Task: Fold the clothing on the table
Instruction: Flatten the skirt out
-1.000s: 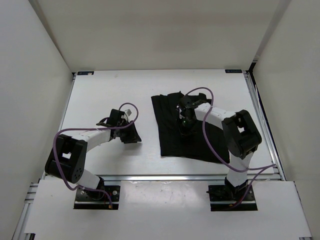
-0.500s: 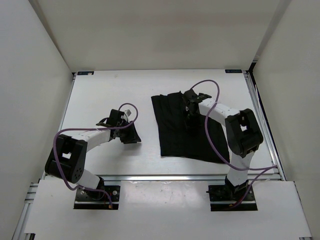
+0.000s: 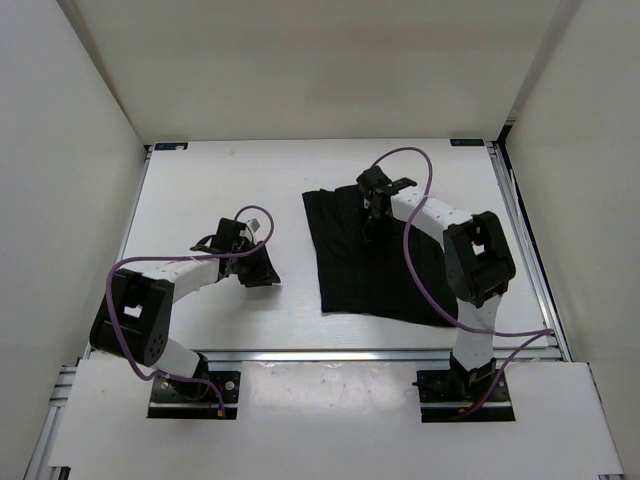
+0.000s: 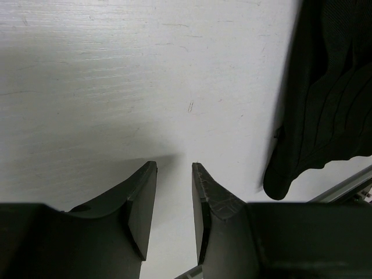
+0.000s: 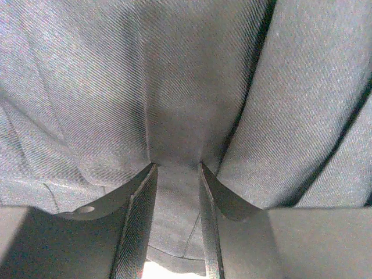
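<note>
Inspection finding, overhead view: the clothing [image 3: 350, 270] is lying spread on the counter [image 3: 200, 190], right of centre, as a roughly rectangular black sheet. Its left edge is running from the far side toward the near rail [image 3: 350, 352]. The fabric is showing long creases toward its far end.

Your right end effector [image 3: 370, 234] is pointing down onto the far part of the garment, inside its outline, with a purple cable [image 3: 410, 160] looping above the wrist. In the right wrist view its fingers [image 5: 139, 209] are standing a narrow gap apart, and dark twill cloth [image 5: 87, 87] is filling that gap [image 5: 177, 164]. Creases are fanning away from both tips. The cloth is not being clamped.

Your left end effector [image 3: 262, 272] is sitting low over bare counter, left of the garment's near-left corner and apart from it. In the left wrist view the white surface [image 4: 116, 70] is showing through between the jaws [image 4: 174, 165], which are parted by a narrow gap and gripping nothing. The garment's edge [image 4: 325, 87] is lying off to the right of that view, not touching the fingers.
</note>
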Controlling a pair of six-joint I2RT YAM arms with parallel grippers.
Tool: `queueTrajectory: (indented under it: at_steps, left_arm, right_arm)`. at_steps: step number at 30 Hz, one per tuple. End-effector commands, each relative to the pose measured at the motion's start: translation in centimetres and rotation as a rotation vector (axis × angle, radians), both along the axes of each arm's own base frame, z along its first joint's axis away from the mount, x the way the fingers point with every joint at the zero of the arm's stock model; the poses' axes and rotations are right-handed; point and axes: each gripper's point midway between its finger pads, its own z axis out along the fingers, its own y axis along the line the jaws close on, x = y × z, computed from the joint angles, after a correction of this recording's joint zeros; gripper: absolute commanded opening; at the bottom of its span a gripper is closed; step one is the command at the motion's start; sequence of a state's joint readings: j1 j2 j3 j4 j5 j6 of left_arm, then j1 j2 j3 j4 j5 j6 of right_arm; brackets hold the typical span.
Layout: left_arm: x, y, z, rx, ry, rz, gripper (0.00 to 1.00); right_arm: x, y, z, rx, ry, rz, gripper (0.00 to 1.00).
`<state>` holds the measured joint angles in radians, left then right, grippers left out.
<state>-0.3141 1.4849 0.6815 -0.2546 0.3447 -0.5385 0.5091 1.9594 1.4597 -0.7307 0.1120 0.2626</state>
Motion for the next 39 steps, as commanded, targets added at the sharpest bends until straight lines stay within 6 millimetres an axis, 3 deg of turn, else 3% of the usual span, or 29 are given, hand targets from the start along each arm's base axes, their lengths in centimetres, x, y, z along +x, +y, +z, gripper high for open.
queueTrajectory:
  at_steps: [1, 4, 11, 14, 17, 18, 19, 20, 28, 34, 39]
  left_arm:
    - [0.8, -0.1, 1.2, -0.019, -0.041, -0.007, 0.42]
    - [1.0, -0.1, 1.1, -0.019, -0.04, -0.006, 0.42]
    - [1.0, -0.3, 1.0, -0.017, -0.033, -0.008, 0.42]
    - [0.9, -0.2, 0.9, -0.021, -0.026, -0.006, 0.42]
    - [1.2, -0.2, 1.0, -0.022, -0.039, -0.001, 0.42]
    - [1.2, 0.1, 0.9, -0.019, -0.033, 0.002, 0.42]
    - [1.1, 0.0, 1.0, -0.02, -0.032, 0.005, 0.42]
    - [1.3, -0.1, 1.1, -0.02, -0.039, 0.0, 0.42]
    - [1.5, -0.3, 1.0, -0.022, -0.035, -0.005, 0.42]
    - [1.2, -0.4, 0.6, -0.016, -0.02, -0.009, 0.41]
    - [1.5, -0.4, 0.7, -0.023, -0.023, -0.001, 0.42]
  right_arm:
    - [1.1, 0.6, 0.9, 0.012, -0.028, 0.02, 0.4]
    - [1.3, 1.3, 1.1, 0.027, -0.033, 0.038, 0.4]
    - [0.7, 0.9, -1.3, -0.006, 0.045, 0.038, 0.4]
    - [1.0, 0.8, -1.5, -0.007, 0.043, 0.036, 0.39]
    - [1.2, 0.5, -1.3, -0.027, 0.036, 0.034, 0.22]
    - [1.3, 0.2, -1.0, -0.041, 0.027, 0.023, 0.07]
    - [1.5, -0.1, -0.5, -0.052, 0.015, 0.016, 0.0]
    - [1.5, -0.1, -0.4, -0.054, 0.016, 0.014, 0.0]
    - [2.1, -0.5, 5.7, -0.015, -0.088, -0.012, 0.0]
    - [1.3, -4.3, 5.0, -0.053, -0.052, -0.094, 0.0]
    - [0.4, -5.9, 3.9, -0.054, -0.016, -0.128, 0.0]
